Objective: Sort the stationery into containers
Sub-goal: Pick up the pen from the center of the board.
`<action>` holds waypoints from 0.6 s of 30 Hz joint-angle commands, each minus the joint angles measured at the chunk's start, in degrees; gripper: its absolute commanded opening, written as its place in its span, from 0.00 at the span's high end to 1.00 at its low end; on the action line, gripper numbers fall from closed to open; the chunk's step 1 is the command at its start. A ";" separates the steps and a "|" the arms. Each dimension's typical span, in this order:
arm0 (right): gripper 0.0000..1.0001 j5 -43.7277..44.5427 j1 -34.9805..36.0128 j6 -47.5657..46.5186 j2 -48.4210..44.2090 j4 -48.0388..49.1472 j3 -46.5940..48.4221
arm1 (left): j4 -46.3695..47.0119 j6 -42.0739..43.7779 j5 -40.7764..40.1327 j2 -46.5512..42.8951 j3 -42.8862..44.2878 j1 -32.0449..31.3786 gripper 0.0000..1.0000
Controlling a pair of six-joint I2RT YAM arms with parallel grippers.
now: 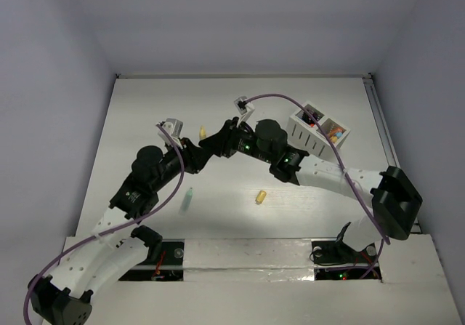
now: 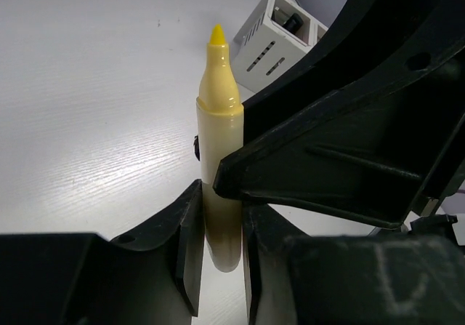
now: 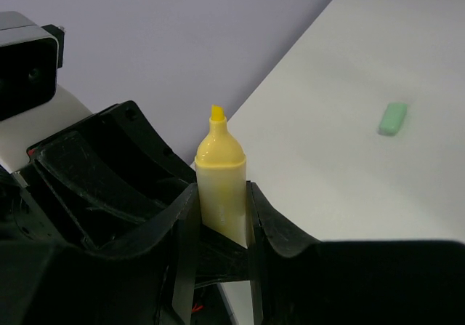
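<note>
An uncapped yellow highlighter is held above the table, left of centre, by both arms at once. My left gripper is shut on its lower barrel. My right gripper is shut on the barrel just under the tip collar, its black fingers crossing the left wrist view. The nib points up and away from both wrist cameras. The white slotted container stands at the back right with several coloured pieces inside.
A short yellow cap lies on the table at centre front. A mint marker lies to its left, near the left arm. Purple cables loop over both arms.
</note>
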 commanded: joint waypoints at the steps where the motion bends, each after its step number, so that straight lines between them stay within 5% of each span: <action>1: 1.00 -2.16 0.60 1.52 -1.46 5.32 -0.32 | 0.71 0.25 -2.69 -0.74 1.89 0.36 1.00; 5: 0.91 1.79 0.60 0.02 -4.45 2.59 -2.25 | -1.92 1.74 -2.61 -2.15 3.11 0.36 1.00; 10: 0.46 6.19 0.60 -4.11 -9.89 -5.31 -4.27 | -6.75 5.16 -1.73 -2.68 6.01 0.36 1.00; 13: 0.32 10.13 0.60 -6.13 -15.32 -11.01 -8.47 | -8.61 7.53 -0.51 -2.68 7.59 0.36 1.00; 18: 0.32 15.77 -0.54 -6.49 -21.23 -24.64 -15.34 | -9.40 10.79 6.43 -1.98 8.39 0.36 1.00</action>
